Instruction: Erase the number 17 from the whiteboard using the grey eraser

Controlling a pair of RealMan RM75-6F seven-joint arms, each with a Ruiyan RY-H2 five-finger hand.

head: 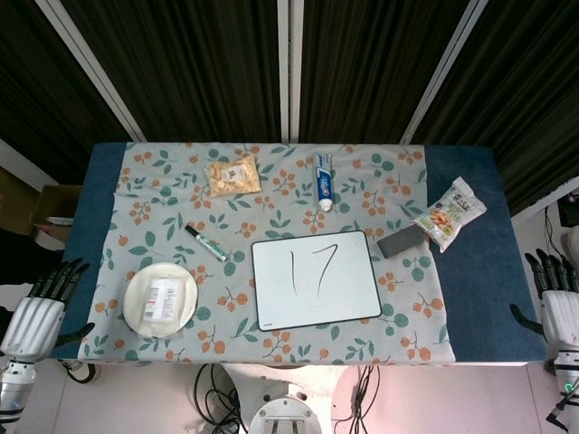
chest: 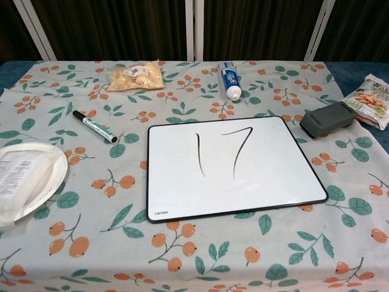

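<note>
A white whiteboard (head: 315, 279) (chest: 231, 165) with a black rim lies at the table's front middle, with "17" written on it in black. The grey eraser (head: 401, 240) (chest: 327, 119) lies just off the board's far right corner, against a snack bag. My left hand (head: 36, 312) hangs off the table's front left corner, fingers apart and empty. Off the front right corner is my right hand (head: 557, 298), also empty with fingers spread. Neither hand shows in the chest view.
A nut bag (head: 449, 212) lies right of the eraser. A black-capped marker (head: 206, 242), a white plate (head: 136, 307) holding a packet, a bag of snacks (head: 233, 174) and a toothpaste tube (head: 323, 181) lie on the floral cloth. A cardboard box (head: 52, 206) stands at far left.
</note>
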